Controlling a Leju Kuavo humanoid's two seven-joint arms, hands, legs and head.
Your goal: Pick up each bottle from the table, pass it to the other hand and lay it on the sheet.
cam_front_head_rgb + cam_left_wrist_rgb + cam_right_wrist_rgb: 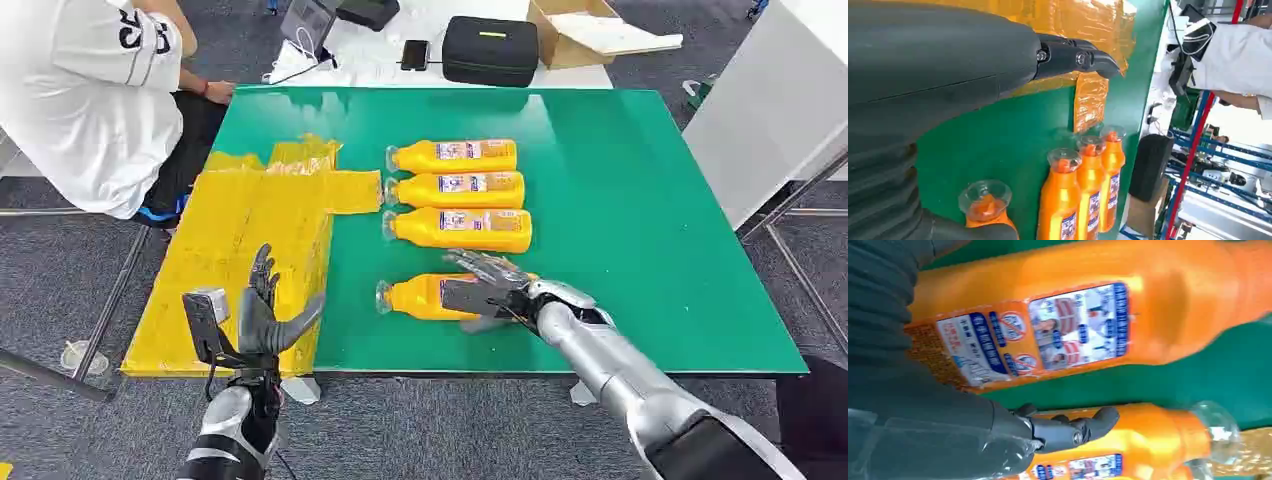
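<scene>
Four orange bottles with clear caps lie on the green table (620, 200), caps toward the yellow sheet (240, 240). Three form a row: the far bottle (455, 157), the middle bottle (460, 189) and the third bottle (462, 229). The nearest bottle (415, 297) lies apart, closer to the front edge. My right hand (485, 285) is spread over its base end, fingers apart and not closed round it; the right wrist view has its label (1088, 325) right under the palm. My left hand (265, 310) is raised over the sheet's front edge, fingers apart and holding nothing.
A person in a white shirt (90, 90) sits at the table's far left corner. Behind the table lie a black case (490, 50), a cardboard box (590, 30) and a phone (414, 54). A white cabinet (770, 110) stands to the right.
</scene>
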